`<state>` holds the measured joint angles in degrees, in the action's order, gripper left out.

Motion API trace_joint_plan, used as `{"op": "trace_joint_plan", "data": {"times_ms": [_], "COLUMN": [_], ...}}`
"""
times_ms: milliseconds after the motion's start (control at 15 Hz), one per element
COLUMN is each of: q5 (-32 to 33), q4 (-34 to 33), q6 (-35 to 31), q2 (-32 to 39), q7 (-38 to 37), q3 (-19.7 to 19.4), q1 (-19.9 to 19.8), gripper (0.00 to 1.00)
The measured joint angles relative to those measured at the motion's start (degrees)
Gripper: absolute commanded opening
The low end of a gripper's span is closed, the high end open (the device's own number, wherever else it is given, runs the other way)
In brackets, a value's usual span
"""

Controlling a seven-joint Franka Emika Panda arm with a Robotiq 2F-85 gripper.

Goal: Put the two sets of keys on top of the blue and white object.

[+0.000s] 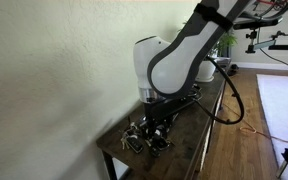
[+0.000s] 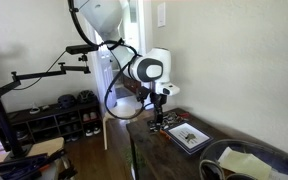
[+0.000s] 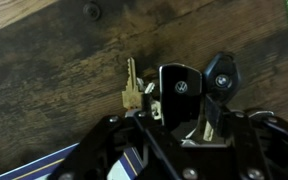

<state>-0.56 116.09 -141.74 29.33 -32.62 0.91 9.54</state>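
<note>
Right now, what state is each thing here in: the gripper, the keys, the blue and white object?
gripper: low over the table; partly open; whether it is closing cannot be told.
brass key: flat on the table, ungripped.
VW fob: at the gripper, over bare wood; not yet held.
black fob: beside the VW fob, over bare wood.
blue and white object: flat on the table, none of these keys on it.

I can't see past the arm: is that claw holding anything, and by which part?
Nothing yet. The gripper straddles the black plastic car-key fob lying on the dark wooden table, but its fingers are not yet pinching the fob.
</note>
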Motion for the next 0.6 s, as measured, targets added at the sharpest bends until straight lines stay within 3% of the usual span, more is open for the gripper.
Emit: {"op": "trace_joint_plan", "data": {"times_ms": [133,600], "q5": [-0.3,-1.2], "q4": [-0.1,-0.1], "q6": [0.0,0.0], "q2": [0.0,0.0], "q7": [0.0,0.0], "q3": [-0.1,-0.4], "q1": [0.0,0.0], "gripper": [0.15,0.15]}}
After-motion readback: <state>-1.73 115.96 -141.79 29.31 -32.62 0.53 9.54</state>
